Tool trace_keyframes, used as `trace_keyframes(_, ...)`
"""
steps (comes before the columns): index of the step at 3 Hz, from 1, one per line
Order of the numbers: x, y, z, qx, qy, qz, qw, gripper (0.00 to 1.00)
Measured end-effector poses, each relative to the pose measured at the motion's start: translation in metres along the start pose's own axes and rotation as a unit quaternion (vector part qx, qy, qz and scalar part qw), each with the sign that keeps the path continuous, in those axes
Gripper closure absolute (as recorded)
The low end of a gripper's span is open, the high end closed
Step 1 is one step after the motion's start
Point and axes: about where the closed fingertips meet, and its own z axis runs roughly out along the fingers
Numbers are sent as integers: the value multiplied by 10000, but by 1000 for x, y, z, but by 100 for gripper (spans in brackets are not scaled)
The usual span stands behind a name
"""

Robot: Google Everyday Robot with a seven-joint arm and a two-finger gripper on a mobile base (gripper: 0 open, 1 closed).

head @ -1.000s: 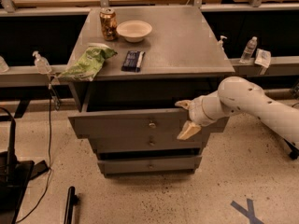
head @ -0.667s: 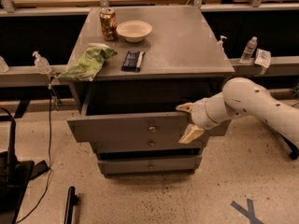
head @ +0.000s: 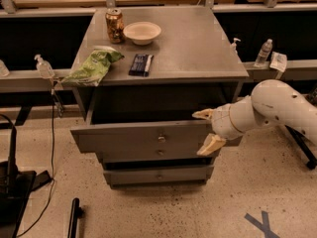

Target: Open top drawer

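The top drawer (head: 138,139) is a wide grey drawer with a small round knob (head: 161,139) at its centre. It stands pulled out from the grey cabinet (head: 198,48), showing a dark gap behind its front panel. My gripper (head: 207,130) sits at the drawer's right end, on a white arm coming from the right. Its two tan fingers are spread apart, one finger (head: 203,114) at the panel's top edge and the other finger (head: 211,145) over the panel's lower right front. They hold nothing.
Two narrower grey drawers (head: 158,174) sit below, the lowest pulled out a little. On the cabinet top are a can (head: 114,26), a white bowl (head: 142,32), a green chip bag (head: 91,68) and a dark bar (head: 141,64). Bottles stand on side rails. Black equipment is at the lower left floor.
The top drawer has slid further out toward the camera. My gripper has moved with its right end, fingers still spread.
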Motion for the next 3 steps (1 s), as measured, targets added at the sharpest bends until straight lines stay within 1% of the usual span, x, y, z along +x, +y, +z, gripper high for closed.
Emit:
trace_keyframes(1, -8, -16, 2, 182, -159, -92, 9997, 28)
trace_keyframes(2, -25, -49, 0, 448, -262, -206, 9984, 49)
trace_keyframes(3, -35, -77, -3, 557, -385, -134, 9976, 80)
